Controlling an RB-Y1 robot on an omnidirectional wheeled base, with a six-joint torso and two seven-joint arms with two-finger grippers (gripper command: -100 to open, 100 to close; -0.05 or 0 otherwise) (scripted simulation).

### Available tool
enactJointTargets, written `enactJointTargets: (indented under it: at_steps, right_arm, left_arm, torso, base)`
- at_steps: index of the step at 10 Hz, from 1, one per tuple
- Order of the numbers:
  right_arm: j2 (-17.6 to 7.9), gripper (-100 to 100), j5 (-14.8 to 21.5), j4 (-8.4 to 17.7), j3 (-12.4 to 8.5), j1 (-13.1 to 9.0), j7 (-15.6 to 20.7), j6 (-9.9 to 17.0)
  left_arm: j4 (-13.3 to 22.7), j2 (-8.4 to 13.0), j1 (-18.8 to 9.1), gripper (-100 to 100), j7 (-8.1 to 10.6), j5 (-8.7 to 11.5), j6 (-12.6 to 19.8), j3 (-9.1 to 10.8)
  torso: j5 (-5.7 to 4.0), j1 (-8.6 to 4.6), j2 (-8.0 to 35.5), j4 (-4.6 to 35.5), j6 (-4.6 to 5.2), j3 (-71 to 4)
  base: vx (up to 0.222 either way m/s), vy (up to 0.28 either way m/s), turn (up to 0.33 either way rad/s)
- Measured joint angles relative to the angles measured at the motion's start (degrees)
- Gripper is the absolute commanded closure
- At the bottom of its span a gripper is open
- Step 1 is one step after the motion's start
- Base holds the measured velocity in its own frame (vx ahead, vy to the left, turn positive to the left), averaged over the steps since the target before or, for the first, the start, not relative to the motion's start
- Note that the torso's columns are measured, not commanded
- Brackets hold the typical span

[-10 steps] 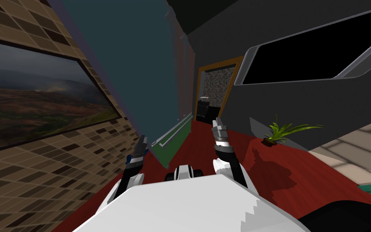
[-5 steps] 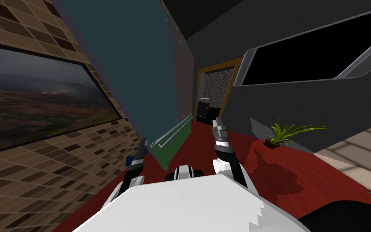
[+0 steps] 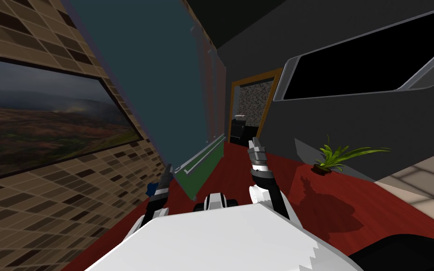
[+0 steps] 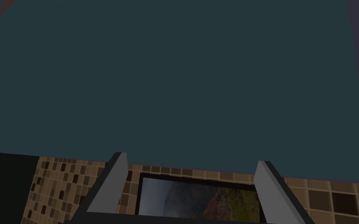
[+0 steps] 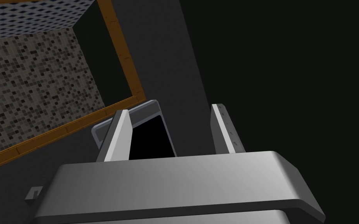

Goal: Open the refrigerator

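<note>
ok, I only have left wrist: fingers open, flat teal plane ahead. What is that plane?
Observer: The head view shows a tall teal panel standing beside the tiled wall. The left gripper is by its near lower corner.
Operator: Any handle?
Observer: A pale rail runs along a green strip at the panel's foot, ahead of that gripper. I can't tell whether it's a handle.
Operator: Right arm?
Observer: The right gripper is open and holds nothing. It points toward an orange-framed doorway.
</note>
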Motion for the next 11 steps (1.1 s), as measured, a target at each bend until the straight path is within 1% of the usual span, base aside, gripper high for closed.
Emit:
enactJointTargets:
  at_steps: [2, 3, 4, 6, 7, 10, 11]
  right_arm:
    - [0.0, 0, 0.0, 0.0, 0.0, 0.0, 0.0, 0.0]
    - [0.0, 0, 0.0, 0.0, 0.0, 0.0, 0.0, 0.0]
    - [0.0, 0, 0.0, 0.0, 0.0, 0.0, 0.0, 0.0]
    - [0.0, 0, 0.0, 0.0, 0.0, 0.0, 0.0, 0.0]
    - [0.0, 0, 0.0, 0.0, 0.0, 0.0, 0.0, 0.0]
    - [0.0, 0, 0.0, 0.0, 0.0, 0.0, 0.0, 0.0]
    - [0.0, 0, 0.0, 0.0, 0.0, 0.0, 0.0, 0.0]
  left_arm:
    - [2.8, -0.5, -0.4, -100, -0.15, -0.4, -0.7, 0.18]
    - [5.1, -0.6, -1.1, -100, -0.1, -0.5, -1.4, 0.46]
    - [5.7, -0.6, -1.1, -100, 0.01, -0.6, -1.2, 0.62]
    - [8.4, -0.9, -1.3, -100, 0.1, -0.9, -1.7, 0.8]
    - [8.3, -1.4, -1.0, -100, 0.13, -1.1, -1.1, 0.71]
    - [11.5, -1.1, -1.9, -100, 0.27, -1.1, -2.5, 1.12]
    - [13.1, -1.2, -2.7, -100, 0.3, -1.2, -2.7, 1.38]
  torso:
    - [0.02, -0.04, -0.1, 0.0, 0.06, 0.0]
    - [0.05, -0.05, -0.1, 0.0, 0.12, 0.0]
    - [0.04, -0.05, -0.1, 0.0, 0.14, 0.0]
    - [0.03, -0.05, 0.0, 0.0, 0.11, 0.0]
    - [-0.06, -0.09, 0.0, 0.1, 0.03, 0.0]
    - [0.16, 0.09, 0.0, 0.0, 0.09, 0.1]
    - [0.19, 0.0, -0.1, -0.1, 0.1, 0.0]
  base:
    - [0.032, -0.027, 0.009]
    - [0.025, -0.028, 0.01]
    - [0.029, -0.023, 0.009]
    - [0.023, -0.03, -0.01]
    - [0.025, -0.028, 0.031]
    - [0.013, -0.003, -0.001]
    - [0.04, -0.023, 0.031]
